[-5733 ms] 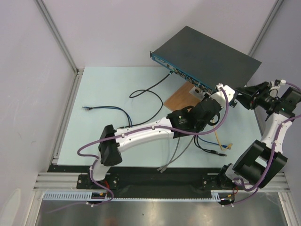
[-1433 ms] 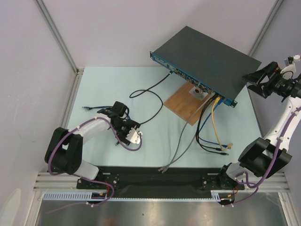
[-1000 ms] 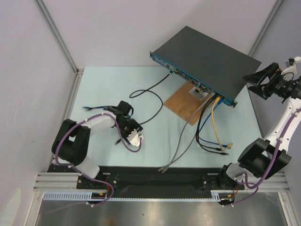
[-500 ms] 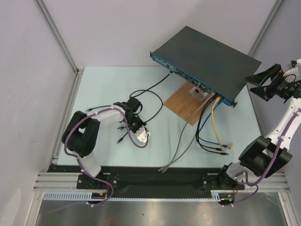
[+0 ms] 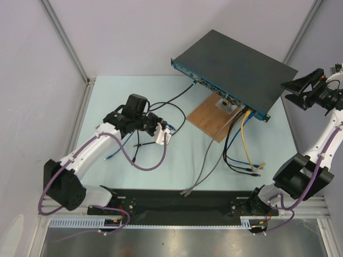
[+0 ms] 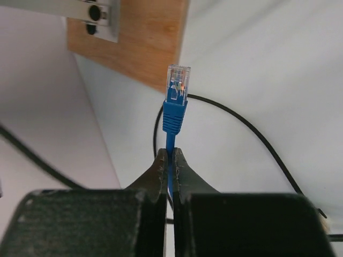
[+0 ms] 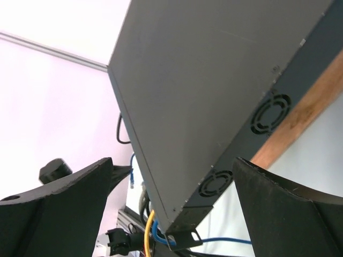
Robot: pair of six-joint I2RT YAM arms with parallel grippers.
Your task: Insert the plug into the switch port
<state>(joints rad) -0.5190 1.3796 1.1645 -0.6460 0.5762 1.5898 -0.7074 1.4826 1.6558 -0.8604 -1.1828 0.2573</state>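
Observation:
The switch [image 5: 236,65] is a flat black box with a blue front face, standing raised at the back right. My left gripper [image 5: 165,130] hovers over the mat to its left, shut on a thin blue cable just behind the plug [image 5: 171,127]. In the left wrist view the clear plug [image 6: 177,85] with its blue boot sticks out past the fingertips [image 6: 161,160], pointing toward the wooden board [image 6: 134,45]. My right gripper [image 5: 299,90] is open beside the switch's right end. From its wrist view, the switch [image 7: 214,80] fills the gap between the fingers.
A brown wooden board [image 5: 210,116] with a small metal bracket [image 5: 224,104] lies under the switch's front. Yellow, blue, black and grey cables [image 5: 244,140] hang from the right-hand ports onto the mat. A black cable [image 5: 167,103] loops from another port.
My left gripper has swung left away from the switch, shut on the blue cable and lifted it off the mat. The right arm has shifted only slightly and stays open.

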